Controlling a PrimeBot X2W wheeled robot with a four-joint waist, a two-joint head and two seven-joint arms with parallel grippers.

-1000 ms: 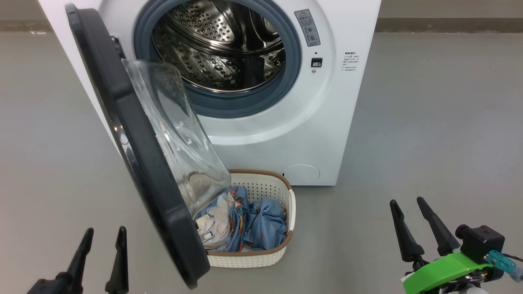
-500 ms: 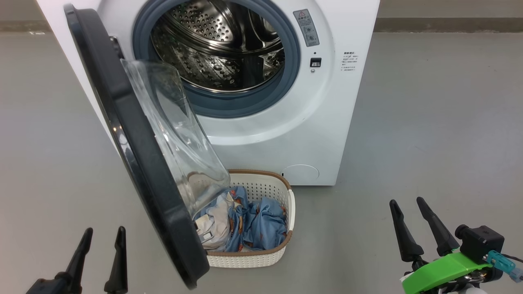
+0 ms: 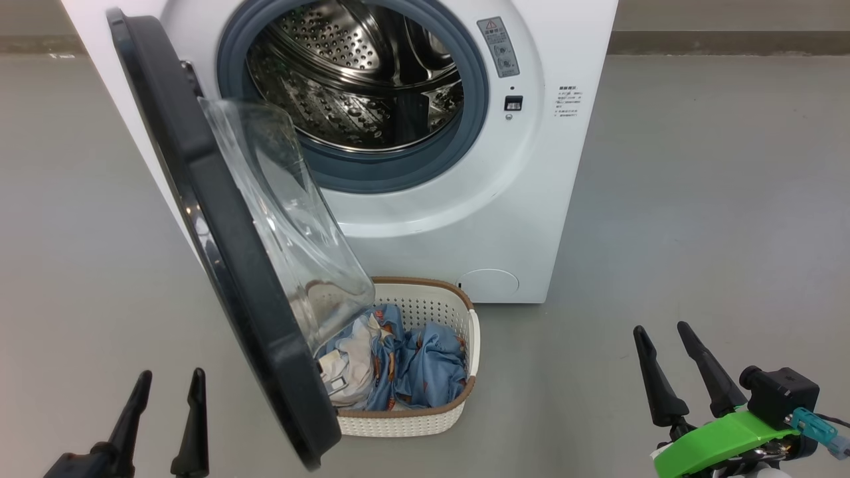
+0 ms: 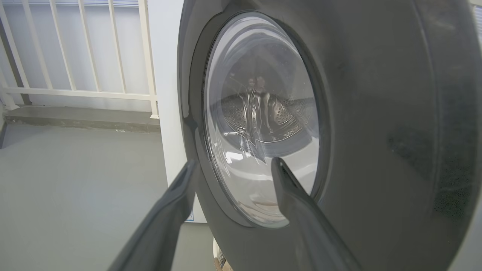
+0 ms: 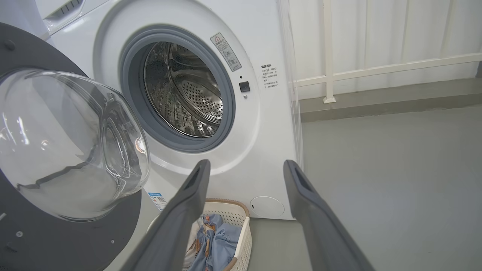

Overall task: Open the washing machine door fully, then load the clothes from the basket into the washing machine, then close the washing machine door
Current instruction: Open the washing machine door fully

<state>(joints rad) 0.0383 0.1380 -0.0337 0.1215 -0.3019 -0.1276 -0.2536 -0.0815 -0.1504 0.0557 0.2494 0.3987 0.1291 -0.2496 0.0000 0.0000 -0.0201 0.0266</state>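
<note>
The white washing machine [image 3: 505,199] faces me with its steel drum [image 3: 358,73] bare. Its black-rimmed door [image 3: 219,245] hangs out toward me at roughly a right angle, its glass bowl [image 3: 292,219] over the left part of the basket [image 3: 412,418]. The cream basket sits on the floor in front of the machine, holding light blue printed clothes [image 3: 412,358]. My left gripper [image 3: 166,378] is open at the lower left, left of the door's outer face [image 4: 376,113]. My right gripper [image 3: 661,326] is open at the lower right, well right of the basket [image 5: 241,233].
Grey floor [image 3: 697,232] spreads on both sides of the machine. A white railing [image 5: 376,67] on a low kerb runs behind it. The round filter cap [image 3: 489,282] sits low on the machine front, just behind the basket.
</note>
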